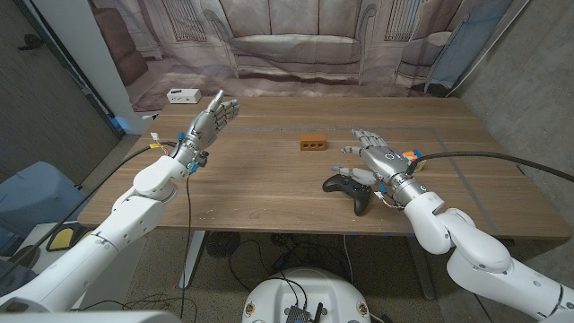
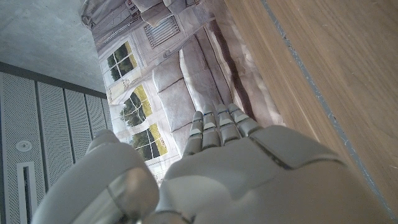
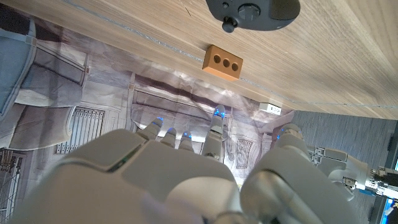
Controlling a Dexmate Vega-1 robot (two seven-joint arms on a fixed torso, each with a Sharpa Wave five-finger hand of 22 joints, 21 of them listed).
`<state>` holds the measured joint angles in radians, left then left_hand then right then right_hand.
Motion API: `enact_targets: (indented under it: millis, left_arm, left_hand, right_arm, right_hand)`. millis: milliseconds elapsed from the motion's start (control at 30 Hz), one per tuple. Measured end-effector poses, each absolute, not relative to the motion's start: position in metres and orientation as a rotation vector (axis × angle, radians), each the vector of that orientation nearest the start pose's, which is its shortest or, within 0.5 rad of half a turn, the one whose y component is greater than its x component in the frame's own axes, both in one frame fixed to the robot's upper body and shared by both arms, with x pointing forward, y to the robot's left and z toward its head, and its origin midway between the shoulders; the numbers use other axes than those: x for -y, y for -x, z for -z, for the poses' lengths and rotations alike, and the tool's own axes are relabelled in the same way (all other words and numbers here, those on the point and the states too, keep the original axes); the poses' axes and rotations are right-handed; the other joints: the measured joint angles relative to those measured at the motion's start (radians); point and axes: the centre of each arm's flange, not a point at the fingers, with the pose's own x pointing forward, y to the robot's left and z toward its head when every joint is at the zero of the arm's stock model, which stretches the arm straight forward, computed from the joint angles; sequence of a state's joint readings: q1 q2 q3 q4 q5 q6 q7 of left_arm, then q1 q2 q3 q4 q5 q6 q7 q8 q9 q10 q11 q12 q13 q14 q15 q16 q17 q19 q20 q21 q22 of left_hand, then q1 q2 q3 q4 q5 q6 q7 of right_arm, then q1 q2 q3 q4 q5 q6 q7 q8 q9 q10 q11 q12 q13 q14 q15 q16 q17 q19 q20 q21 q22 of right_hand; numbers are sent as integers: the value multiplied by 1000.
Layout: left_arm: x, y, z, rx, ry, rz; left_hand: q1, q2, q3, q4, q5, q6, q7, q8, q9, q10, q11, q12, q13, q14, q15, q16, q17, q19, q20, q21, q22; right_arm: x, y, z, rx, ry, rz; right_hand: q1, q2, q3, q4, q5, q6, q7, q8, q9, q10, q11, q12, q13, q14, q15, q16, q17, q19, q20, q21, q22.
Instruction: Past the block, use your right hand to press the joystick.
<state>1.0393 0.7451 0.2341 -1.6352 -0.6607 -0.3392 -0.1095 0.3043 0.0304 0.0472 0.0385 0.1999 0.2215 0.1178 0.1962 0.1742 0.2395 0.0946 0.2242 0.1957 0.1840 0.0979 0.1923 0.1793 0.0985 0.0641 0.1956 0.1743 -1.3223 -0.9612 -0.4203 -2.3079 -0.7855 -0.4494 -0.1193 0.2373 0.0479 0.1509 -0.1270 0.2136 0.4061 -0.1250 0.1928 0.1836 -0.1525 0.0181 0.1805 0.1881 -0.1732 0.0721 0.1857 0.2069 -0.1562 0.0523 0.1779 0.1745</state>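
Note:
A black game controller [image 1: 350, 187] lies near the table's front edge, right of centre; its joystick [image 3: 230, 25] shows in the right wrist view. A brown block with round holes [image 1: 313, 142] sits farther back on the wood, also seen as the block [image 3: 222, 61] from the right wrist. My right hand [image 1: 377, 154] hovers just behind and right of the controller, fingers spread, holding nothing; its palm [image 3: 186, 180] is seen from the wrist. My left hand [image 1: 212, 119] is raised over the table's left part, fingers stretched out and empty, its palm [image 2: 236, 168] close to the wrist camera.
A small multicoloured cube [image 1: 413, 155] sits right beside my right hand. A white box [image 1: 184, 95] lies at the table's far left corner. The wooden table [image 1: 260, 188] is backed by a printed sofa backdrop.

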Motion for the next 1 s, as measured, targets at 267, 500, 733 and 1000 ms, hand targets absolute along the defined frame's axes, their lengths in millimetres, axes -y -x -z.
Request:
enact_targets:
  millis: [267,500,733,1000]
  left_arm:
    - [-324,-565,-13,757,-137,327]
    - [-326,-568,-12,752,-131,329]
    - [-325,-573,-11,748,-132,330]
    - [-323,-577,-12,744,-134,335]
  left_hand:
    - [0,0,0,0,0,6,-6,0,0,5,-5,0,0,0,0,0,0,0,0,0,0]
    - [0,0,0,0,0,10,-1,0,0,11,0,0,0,4,-4,0,0,6,-6,0,0]
    - [0,0,0,0,0,15,-4,0,0,15,-4,0,0,4,-4,0,0,7,-7,0,0]
    - [0,0,0,0,0,20,-2,0,0,15,-4,0,0,9,-9,0,0,7,-7,0,0]
  right_arm:
    - [203,-461,54,630,1515,86]
    - [202,-465,51,583,1514,60]
    - [201,-467,49,540,1509,40]
    - [200,-470,47,512,1507,18]
  right_hand:
    - [5,5,8,0,0,16,-1,4,0,0,0,0,0,2,9,0,0,-12,12,0,0]
    - [13,13,15,-7,-7,58,-1,19,5,6,6,10,0,2,8,6,0,-12,12,4,0]
    - [18,18,19,-11,-7,82,4,26,5,17,16,16,0,1,19,8,0,-16,16,12,0]
    - [18,18,19,-11,-11,96,-7,26,5,24,23,16,0,1,19,8,0,-15,23,12,0]
